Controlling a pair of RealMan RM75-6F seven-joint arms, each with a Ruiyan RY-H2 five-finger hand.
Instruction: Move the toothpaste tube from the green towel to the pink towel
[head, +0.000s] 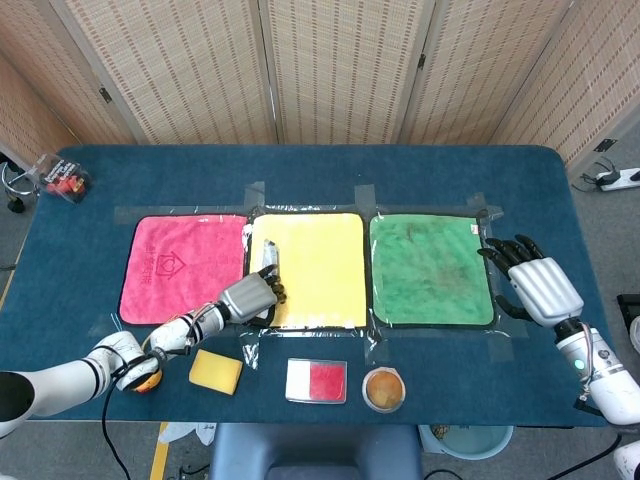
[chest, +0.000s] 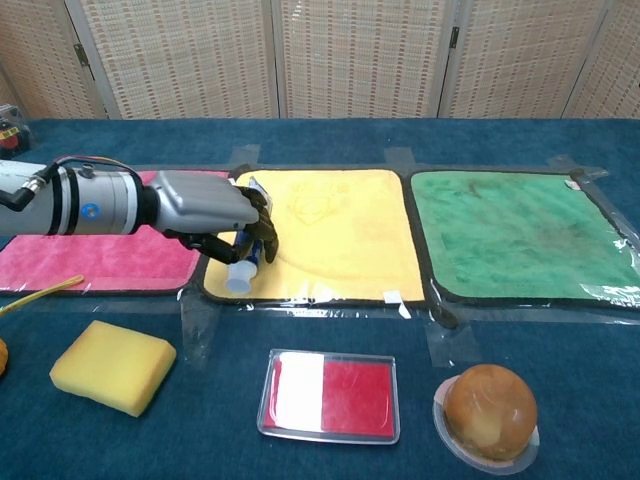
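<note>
Partly hidden white-blue toothpaste tube (chest: 241, 268) under left hand (chest: 215, 215)

Bright even indoor light, soft faint shadows, mild glare on clear tape, both views sharp.

Pink towel (head: 183, 268), yellow towel (head: 315, 262), green towel (head: 430, 270), blue tbl (head: 320, 175), red/white tray (chest: 329, 395)
</note>
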